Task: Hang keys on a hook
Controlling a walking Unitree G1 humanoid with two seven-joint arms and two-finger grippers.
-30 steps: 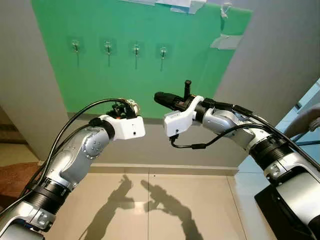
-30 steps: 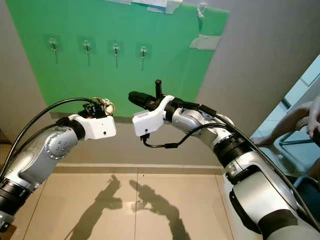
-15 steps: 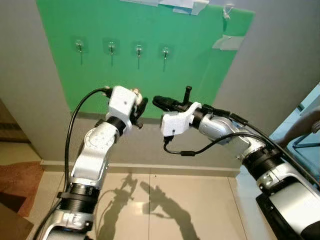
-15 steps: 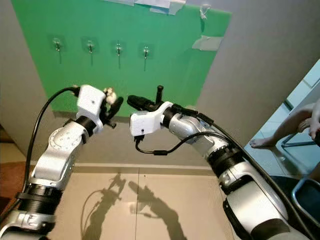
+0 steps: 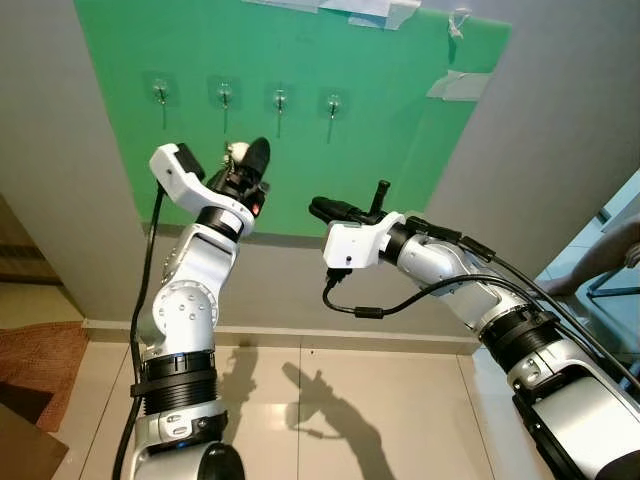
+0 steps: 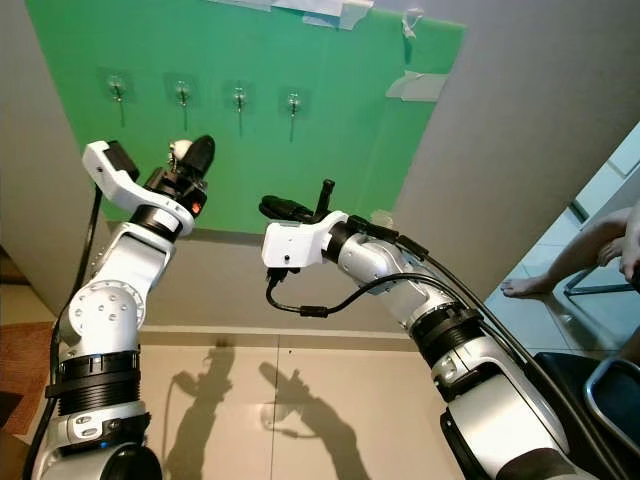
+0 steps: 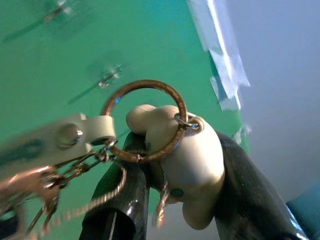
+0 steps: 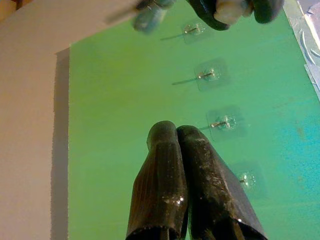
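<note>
- As I read the head views, my left gripper (image 5: 250,160) is raised close to the green board taped to the wall (image 5: 390,150), just below its row of four small clear-backed metal hooks (image 5: 225,95), presumably to line up a hang.
- My right gripper (image 5: 322,208) is held out level, lower and apart from the left, not involved.
- Through the left wrist view, the fingers (image 7: 250,200) are clamped on a cream rubbery charm (image 7: 192,165); its copper-coloured key ring (image 7: 145,120) stands free above them, open towards the hooks, with a chain and tag trailing.
- Through the right wrist view, its fingers (image 8: 165,185) are pressed together, empty, pointing at the board.
</note>
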